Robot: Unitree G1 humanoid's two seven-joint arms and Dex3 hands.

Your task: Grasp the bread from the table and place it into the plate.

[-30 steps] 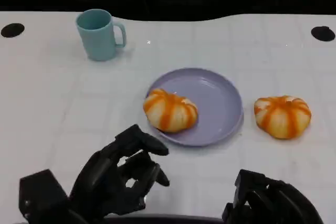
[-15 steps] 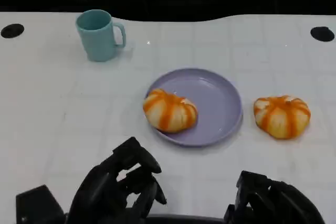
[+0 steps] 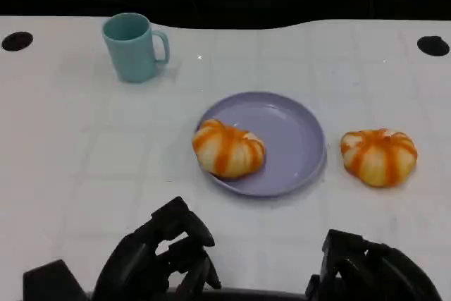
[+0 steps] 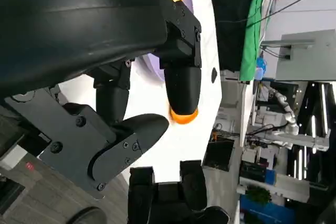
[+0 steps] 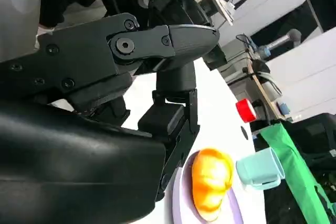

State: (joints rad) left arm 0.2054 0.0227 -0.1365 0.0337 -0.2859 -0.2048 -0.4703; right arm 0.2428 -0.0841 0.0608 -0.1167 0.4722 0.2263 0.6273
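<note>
Your left hand (image 3: 158, 262) sits low at the near left edge, fingers curled in with nothing between them, well short of the plate. Your right hand (image 3: 370, 273) is at the near right edge, knuckles up; you cannot tell from these views whether its fingers are clenched or spread. The white worktop (image 3: 77, 146) carries everything else. The lilac plate (image 3: 292, 139) lies near the middle, and one orange-striped bread (image 3: 227, 149) rests on its left rim, partly overhanging the edge. The second bread (image 3: 379, 156) lies on the bare worktop just right of the plate, apart from it and far of your right hand. The teal mug (image 3: 134, 46) stands upright at the far left, handle pointing right, well apart from the plate
</note>
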